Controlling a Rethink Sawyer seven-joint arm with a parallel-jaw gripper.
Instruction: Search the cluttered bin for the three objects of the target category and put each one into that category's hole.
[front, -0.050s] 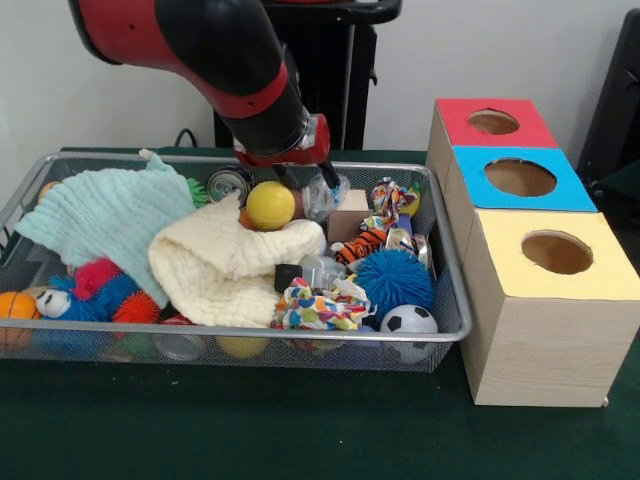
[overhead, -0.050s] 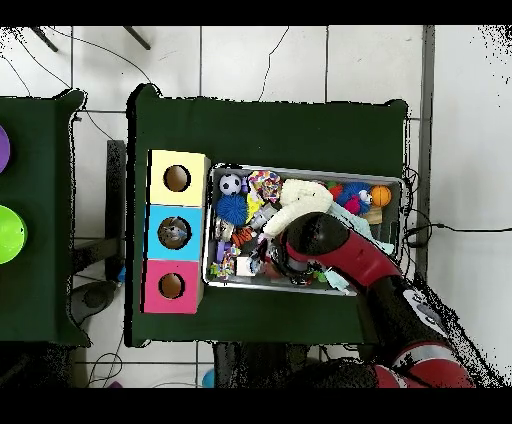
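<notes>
A wire bin (front, -0.050s: 452, 300) holds a jumble of toys and cloths. My gripper (front, -0.050s: 306, 181) hangs low over the bin's far middle, open, with nothing between its fingers. A yellow ball (front, -0.050s: 270, 205) rests on a cream cloth (front, -0.050s: 225, 262) just left of the fingertips. A crumpled clear plastic piece (front, -0.050s: 322, 198) lies right under them. A blue spiky ball (front, -0.050s: 393, 283) and a small soccer ball (front, -0.050s: 409, 322) sit at the near right. An orange ball (front, -0.050s: 15, 306) is at the near left. In the overhead view the arm (overhead, -0.050s: 335, 250) covers the gripper.
Three wooden boxes with round holes stand right of the bin: red (front, -0.050s: 493, 122), blue (front, -0.050s: 519, 178), yellow (front, -0.050s: 556, 253). A mint cloth (front, -0.050s: 110, 212), a can (front, -0.050s: 228, 184), a rope toy (front, -0.050s: 318, 305) and a striped tiger toy (front, -0.050s: 362, 244) fill the bin.
</notes>
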